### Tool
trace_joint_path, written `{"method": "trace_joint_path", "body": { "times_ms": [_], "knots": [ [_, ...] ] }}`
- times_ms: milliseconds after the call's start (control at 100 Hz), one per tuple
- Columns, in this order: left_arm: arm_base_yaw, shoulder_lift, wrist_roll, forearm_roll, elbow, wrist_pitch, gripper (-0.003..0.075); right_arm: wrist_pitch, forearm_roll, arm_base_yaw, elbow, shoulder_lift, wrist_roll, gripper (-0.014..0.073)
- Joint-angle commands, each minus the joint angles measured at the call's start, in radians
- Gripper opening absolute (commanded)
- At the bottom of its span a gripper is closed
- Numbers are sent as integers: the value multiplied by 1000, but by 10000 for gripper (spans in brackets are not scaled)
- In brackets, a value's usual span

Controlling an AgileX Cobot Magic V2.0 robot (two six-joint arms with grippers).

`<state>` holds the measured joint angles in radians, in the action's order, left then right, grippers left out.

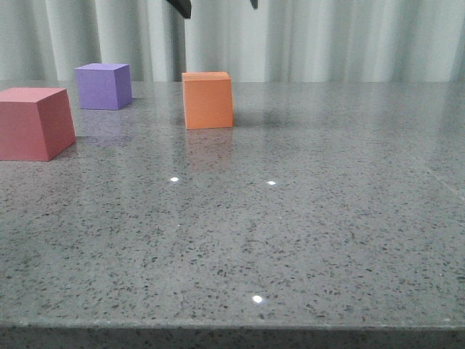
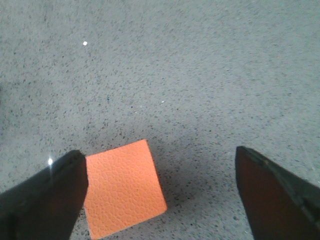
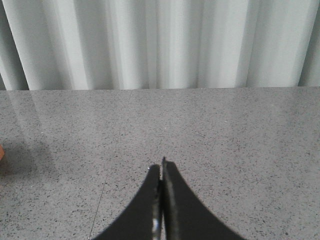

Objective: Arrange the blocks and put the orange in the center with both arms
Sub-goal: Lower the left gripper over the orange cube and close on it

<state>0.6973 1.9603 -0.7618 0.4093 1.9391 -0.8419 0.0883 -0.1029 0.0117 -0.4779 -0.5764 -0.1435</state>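
Note:
The orange cube [image 1: 208, 99] stands on the table toward the back, a little left of the middle. The red/pink cube [image 1: 33, 122] sits at the far left, with the purple cube [image 1: 103, 86] behind it. High above the orange cube hangs my left gripper [image 1: 218, 4], only its two dark tips showing. In the left wrist view that gripper [image 2: 157, 152] is open and empty, and the orange cube [image 2: 122, 187] lies far below, close beside one finger [image 2: 45, 200]. My right gripper [image 3: 161, 167] is shut with nothing in it, high over bare table.
The speckled grey table [image 1: 290, 233] reaches to a front edge near the camera. A pale pleated curtain [image 1: 327, 36] hangs behind the table. A thin orange sliver [image 3: 1, 152] shows at the edge of the right wrist view.

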Motion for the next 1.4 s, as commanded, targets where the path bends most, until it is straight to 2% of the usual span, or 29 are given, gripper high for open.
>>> {"method": "trace_joint_path", "body": {
  "times_ms": [0,510,1390],
  "knots": [
    [4,-35,-52,57,38,39,564,-77,-2,-6,-28,3,8,-69],
    [4,21,-147,123,38,-6,564,-77,-2,-6,-28,3,8,-69],
    [4,124,-148,91,38,-69,561,-78,-2,-6,-28,3,8,-69]
  ]
}}
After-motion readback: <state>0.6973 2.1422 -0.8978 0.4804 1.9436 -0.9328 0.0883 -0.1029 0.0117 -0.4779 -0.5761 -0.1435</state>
